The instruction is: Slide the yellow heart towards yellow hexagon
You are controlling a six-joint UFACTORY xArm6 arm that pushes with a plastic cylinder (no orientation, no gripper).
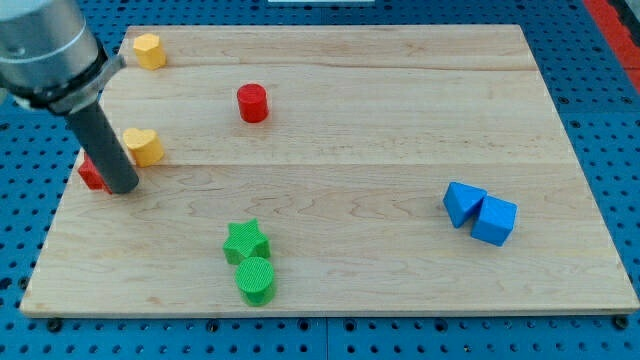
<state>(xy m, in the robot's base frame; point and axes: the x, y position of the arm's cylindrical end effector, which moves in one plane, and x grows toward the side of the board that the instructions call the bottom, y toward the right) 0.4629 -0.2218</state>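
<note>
The yellow heart (144,146) lies on the wooden board at the view's left. The yellow hexagon (149,50) sits near the board's top-left corner, straight above the heart in the view. My tip (123,187) rests on the board just below and left of the yellow heart, close to it. A red block (91,172) lies partly hidden behind the rod on its left side; its shape cannot be made out.
A red cylinder (252,103) stands right of the heart, toward the top middle. A green star (245,241) and a green cylinder (256,280) touch near the bottom middle. Two blue blocks (464,202) (494,220) touch at the right. The board's left edge (60,215) is close to the tip.
</note>
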